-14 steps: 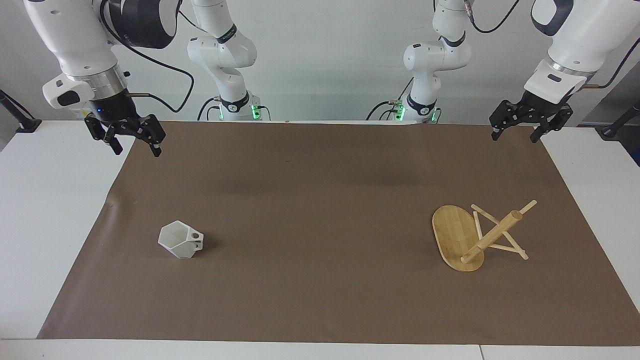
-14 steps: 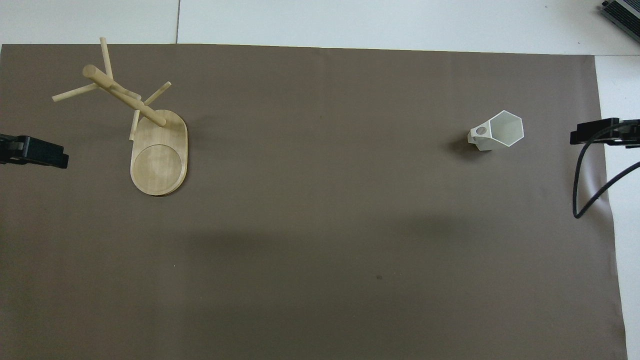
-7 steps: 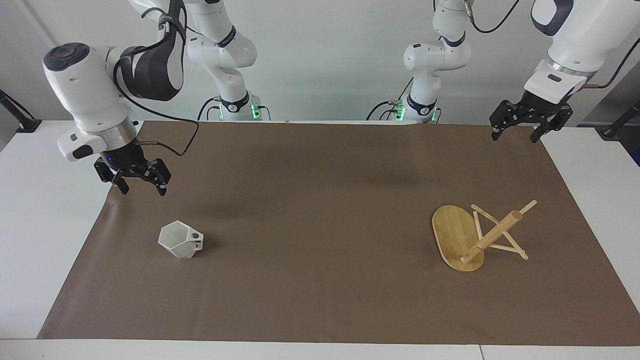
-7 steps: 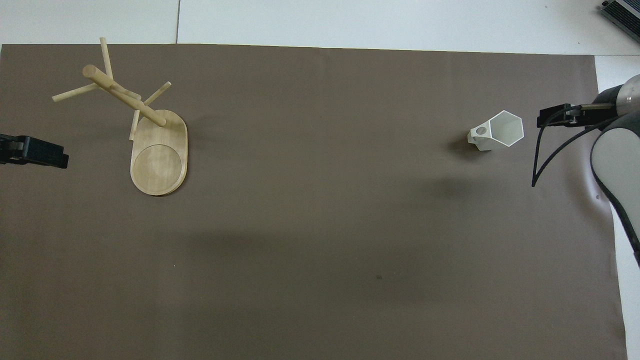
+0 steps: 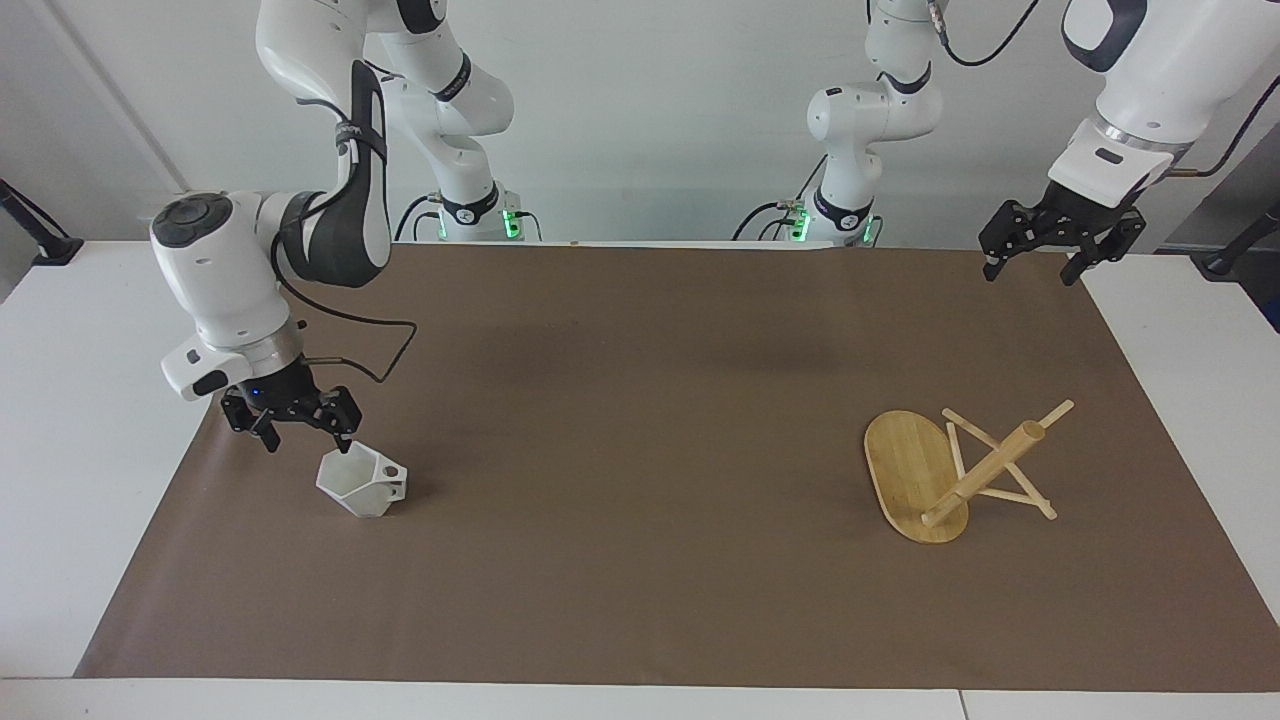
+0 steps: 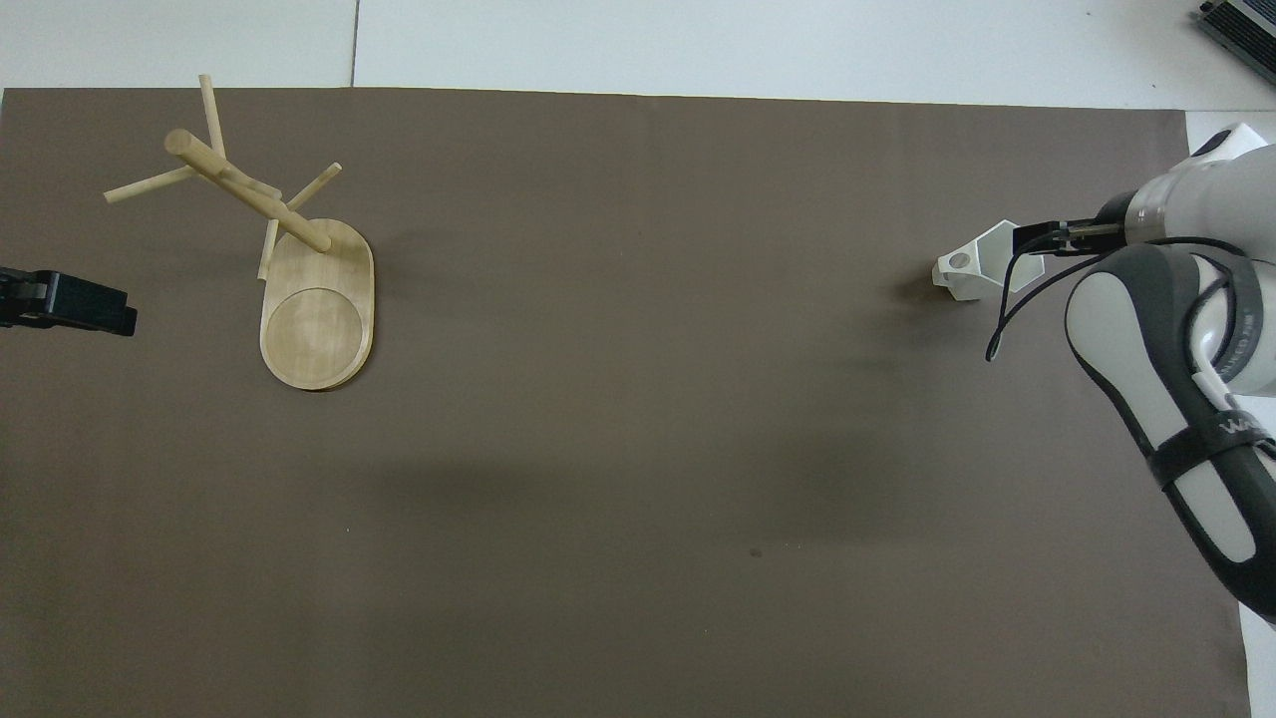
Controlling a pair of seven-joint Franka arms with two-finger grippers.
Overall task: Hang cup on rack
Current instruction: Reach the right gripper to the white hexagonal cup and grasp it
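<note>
The white faceted cup (image 5: 360, 482) (image 6: 975, 267) stands mouth up on the brown mat, toward the right arm's end of the table. My right gripper (image 5: 305, 438) (image 6: 1035, 239) is low and open. It sits beside the cup's rim at the right arm's end, and one fingertip (image 5: 343, 438) nearly touches the rim. It holds nothing. The bamboo rack (image 5: 935, 480) (image 6: 317, 299) stands on its oval base toward the left arm's end, its pegs bare. My left gripper (image 5: 1030, 268) (image 6: 70, 304) waits open and empty, raised over the mat's edge at the left arm's end.
The brown mat (image 5: 640, 400) covers most of the white table (image 5: 90, 400). The right arm's black cable (image 6: 1007, 309) hangs close to the cup. A grey device (image 6: 1241, 25) lies at the table corner farthest from the robots.
My right arm has swung down and away from the robots, from the mat's edge to the cup's rim, still open. The left arm, cup and rack have not moved.
</note>
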